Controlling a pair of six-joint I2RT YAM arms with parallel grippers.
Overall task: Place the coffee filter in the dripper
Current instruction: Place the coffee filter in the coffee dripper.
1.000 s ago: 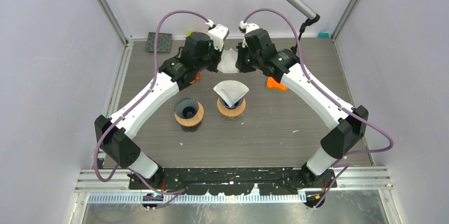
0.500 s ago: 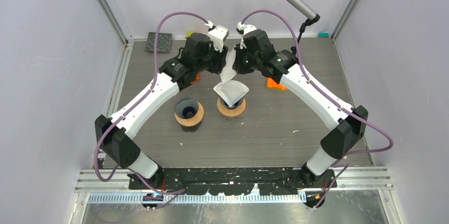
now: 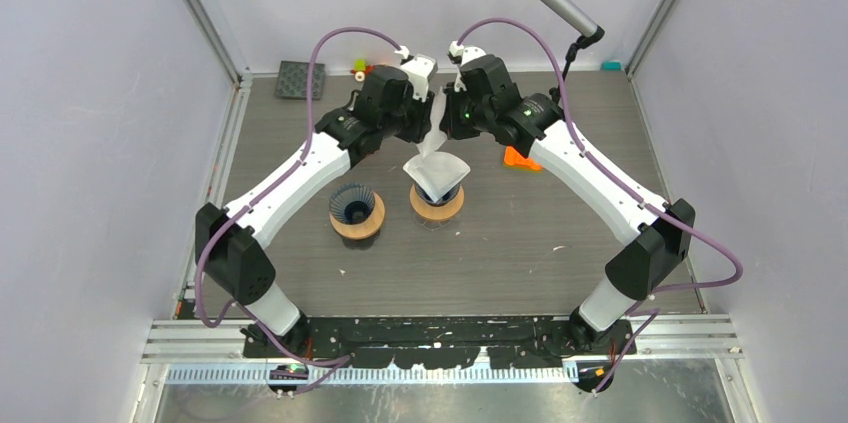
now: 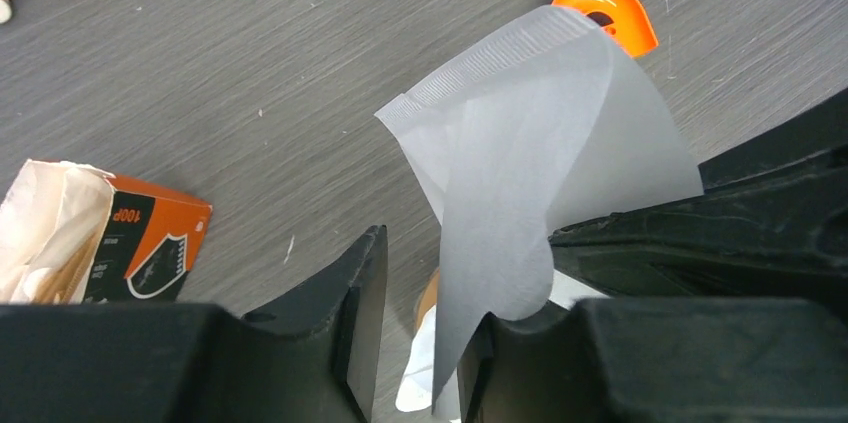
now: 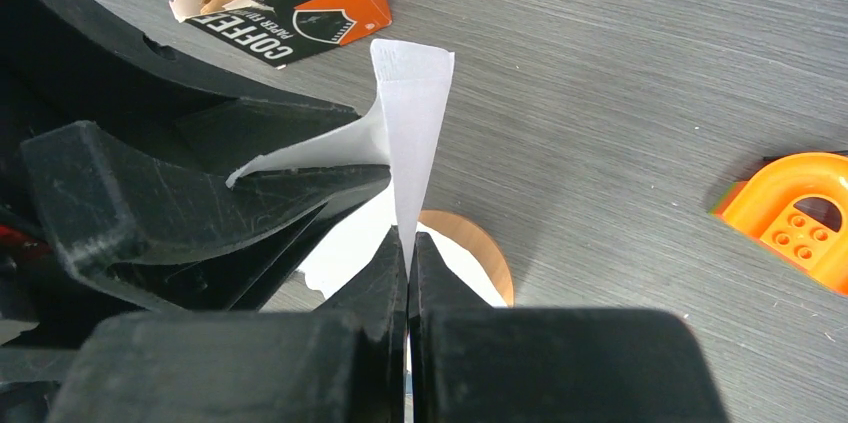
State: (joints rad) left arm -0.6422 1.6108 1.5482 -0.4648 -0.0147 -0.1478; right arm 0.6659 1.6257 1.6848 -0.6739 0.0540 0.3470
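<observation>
Thin white paper filter (image 4: 540,153), crimped seam

My fingers (image 5: 445,293) are black, the thin paper filter (image 5: 412,123) translucent white, the wood-grain desk (image 5: 620,93) grey, the cardboard carton (image 5: 300,3) at eleven o'clock orange-black.

The dark grey wood-grain table (image 3: 520,243) carries two drippers on wooden rings near its middle: a dark ribbed dripper (image 3: 357,209) and, just beside it on the right, a paper-lined dripper (image 3: 440,207). Farther back lie an opened orange box of coffee filters (image 4: 130,243), an orange arched block (image 3: 520,156), a black ridged pad (image 3: 300,80) in the back left corner and a red and yellow toy (image 3: 362,67).
</observation>
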